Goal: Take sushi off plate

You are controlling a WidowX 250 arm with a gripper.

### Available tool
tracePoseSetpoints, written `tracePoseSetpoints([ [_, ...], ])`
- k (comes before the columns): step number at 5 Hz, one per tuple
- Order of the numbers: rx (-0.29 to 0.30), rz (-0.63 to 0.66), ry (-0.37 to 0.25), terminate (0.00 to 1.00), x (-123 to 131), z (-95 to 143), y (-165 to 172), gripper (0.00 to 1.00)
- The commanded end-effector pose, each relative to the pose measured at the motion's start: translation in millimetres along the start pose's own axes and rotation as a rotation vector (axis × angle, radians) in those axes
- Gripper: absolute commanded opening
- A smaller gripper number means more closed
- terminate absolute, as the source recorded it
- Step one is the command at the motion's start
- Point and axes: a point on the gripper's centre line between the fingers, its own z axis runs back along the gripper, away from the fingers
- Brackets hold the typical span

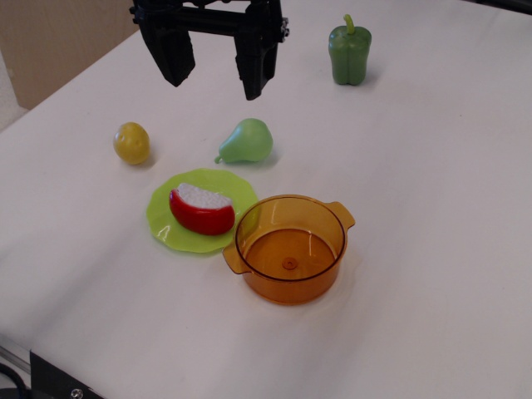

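On the white table [432, 249], a yellow lemon [131, 142] lies at the left, apart from the lime-green plate [166, 218], where the sushi [202, 209] rests, not yet lifted. The tool [214, 73] hangs above and behind, jaws spread wide as if ready to descend. The green pear [248, 141] and orange pot [290, 248] crowd the plate's rim, so I judge a top-down approach safest.

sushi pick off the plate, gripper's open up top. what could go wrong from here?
1. The sushi has a glossy rounded body; the gripper may slip off it on closing.
2. The orange pot touches or overlaps the plate edge right beside the sushi, so a finger could clip its rim or handle on descent.
3. The plate looks light; a low grasp might catch its rim and drag or lift it too.
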Motion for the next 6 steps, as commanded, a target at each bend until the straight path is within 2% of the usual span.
tracePoseSetpoints([
  [1, 0.000, 0.000, 0.000, 0.00, 0, 0, 0, 1.00],
  [2, 0.084, -0.263, 0.070, 0.00, -7, -8, 13, 1.00],
  [4, 0.164, -0.776, 0.079, 0.00, 8, -31, 29, 1.00],
  [6, 0.048, -1.271, 0.135, 0.00, 8, -70, 39, 1.00],
])
